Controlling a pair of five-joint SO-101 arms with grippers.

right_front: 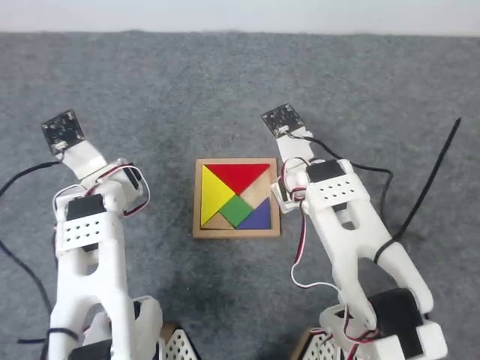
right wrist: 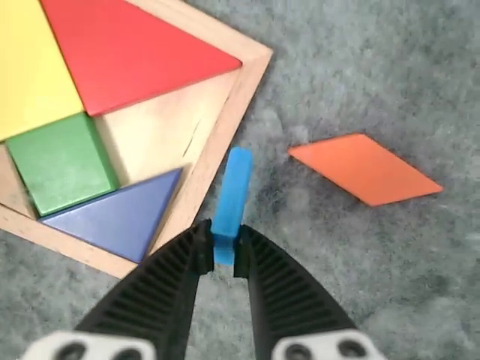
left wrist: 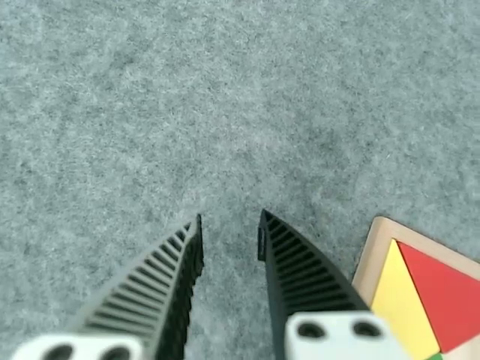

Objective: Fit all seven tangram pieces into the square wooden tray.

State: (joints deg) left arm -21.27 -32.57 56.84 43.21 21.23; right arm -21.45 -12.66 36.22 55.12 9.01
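We log the right gripper (right wrist: 221, 251) clamped on the blue piece (right wrist: 231, 196), held on edge over the tray (right wrist: 241, 101) rim beside its bare slot (right wrist: 161, 135), probably to tip it in. The orange parallelogram (right wrist: 364, 169) waits on the carpet (right wrist: 390, 67). The left gripper (left wrist: 230, 217) hangs with its jaws apart, holding nothing.

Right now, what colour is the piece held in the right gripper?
Blue; the piece in the right gripper shows best in the right wrist view.
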